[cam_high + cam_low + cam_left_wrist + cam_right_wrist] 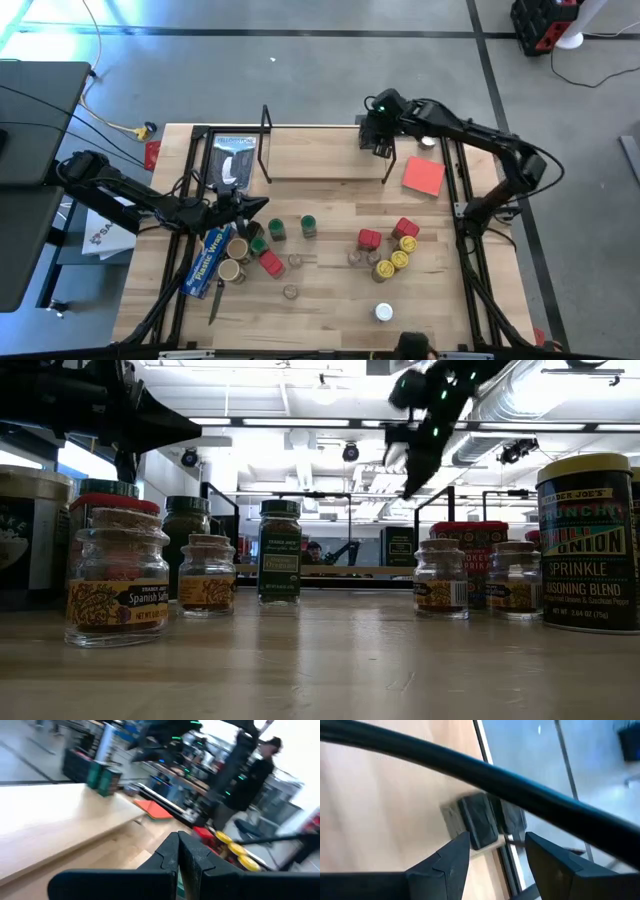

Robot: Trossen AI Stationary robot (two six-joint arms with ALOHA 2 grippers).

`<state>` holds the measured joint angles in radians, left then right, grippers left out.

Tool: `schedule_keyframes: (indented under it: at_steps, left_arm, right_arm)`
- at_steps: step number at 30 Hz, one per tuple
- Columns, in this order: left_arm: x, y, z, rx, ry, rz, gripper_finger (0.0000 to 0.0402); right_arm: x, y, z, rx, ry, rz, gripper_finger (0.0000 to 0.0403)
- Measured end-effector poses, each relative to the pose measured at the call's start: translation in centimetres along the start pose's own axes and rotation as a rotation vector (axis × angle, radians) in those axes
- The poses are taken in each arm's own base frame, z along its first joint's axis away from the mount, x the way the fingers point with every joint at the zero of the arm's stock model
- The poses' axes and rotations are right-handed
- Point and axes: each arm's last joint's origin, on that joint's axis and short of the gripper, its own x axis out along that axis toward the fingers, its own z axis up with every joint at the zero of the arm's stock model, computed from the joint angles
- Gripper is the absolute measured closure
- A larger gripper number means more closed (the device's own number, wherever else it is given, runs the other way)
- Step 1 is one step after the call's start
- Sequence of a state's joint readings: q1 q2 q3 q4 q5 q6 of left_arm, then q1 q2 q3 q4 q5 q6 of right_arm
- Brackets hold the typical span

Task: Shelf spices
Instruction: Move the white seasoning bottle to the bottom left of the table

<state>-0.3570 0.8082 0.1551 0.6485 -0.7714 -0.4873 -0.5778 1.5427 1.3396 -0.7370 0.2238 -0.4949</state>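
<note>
The spices stand scattered on the near half of the table: green-lidded jars [308,226], red tins [369,240], yellow-lidded jars [399,260], tan jars [238,250] and a white-lidded one [384,313]. The shelf [325,155] lies along the far side. Two dark tins [102,777] stand at its right end. My right gripper [495,850] hangs open above those tins [480,822] without touching them. My left gripper [178,847] is shut and hovers at the table's left [250,207], above the jars, holding nothing that shows.
A long blue plastic-wrap box [210,258] lies slanted under the left arm. A flat red sheet [423,176] lies right of the shelf. The shelf's black wire uprights [267,140] stand at its ends, and a black bar [470,765] crosses close to the right gripper. A person [260,770] stands beyond the table.
</note>
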Motion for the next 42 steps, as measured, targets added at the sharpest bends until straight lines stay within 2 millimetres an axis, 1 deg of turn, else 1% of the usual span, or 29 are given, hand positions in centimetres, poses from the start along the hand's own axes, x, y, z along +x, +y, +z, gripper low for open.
schedule_keyframes:
  at_steps: [3,5,8,11,14,18,21,23,25,27,31,34,38,42]
  left_arm:
    - [0.0,-0.2,0.2,0.018,-0.029,0.103,0.0401]
    - [0.3,-1.1,0.7,0.066,-0.013,0.148,0.0401]
    - [1.1,-3.2,2.3,0.157,0.048,0.172,0.0401]
    - [1.9,-5.7,4.1,0.24,0.156,0.17,0.0401]
    - [2.6,-7.7,5.7,0.245,0.293,0.174,0.0401]
    - [3.3,-9.5,7.1,0.185,0.52,0.252,0.0401]
    - [3.8,-10.4,7.5,0.14,0.702,0.332,0.0401]
    - [4.3,-10.8,7.6,0.104,0.829,0.381,0.0401]
    - [4.6,-11.0,7.4,0.099,0.956,0.437,0.0401]
    - [4.9,-11.0,6.9,0.114,1.048,0.477,0.0401]
    - [5.7,-10.9,5.6,0.137,1.1,0.521,0.0401]
    - [6.4,-10.2,5.4,0.099,1.126,0.573,0.0392]
    - [6.6,-9.3,6.0,0.104,1.161,0.6,0.036]
    - [6.1,-8.3,7.2,0.09,1.248,0.599,0.0305]
  right_arm:
    - [-3.0,1.5,0.8,0.003,-0.132,0.085,0.0217]
    - [-4.9,3.2,1.5,-0.026,-0.212,0.159,0.0217]
    - [-7.4,6.4,2.4,-0.084,-0.297,0.242,0.0217]
    - [-9.1,9.9,3.0,-0.137,-0.343,0.322,0.0217]
    - [-10.1,13.6,3.0,-0.199,-0.371,0.39,0.0217]
    - [-10.5,18.1,1.6,-0.258,-0.336,0.441,0.0217]
    - [-10.7,20.8,0.4,-0.267,-0.322,0.456,0.0217]
    - [-10.8,22.2,-0.4,-0.285,-0.31,0.467,0.0217]
    - [-11.0,23.3,-0.9,-0.296,-0.324,0.466,0.0217]
    - [-11.0,24.1,-1.5,-0.316,-0.33,0.453,0.0217]
    - [-10.7,25.1,-2.0,-0.335,-0.36,0.419,0.0217]
    - [-10.1,25.3,-2.5,-0.333,-0.348,0.41,0.0217]
    - [-9.4,25.5,-3.1,-0.34,-0.327,0.406,0.0217]
    - [-9.3,25.5,-3.1,-0.336,-0.331,0.407,0.0217]
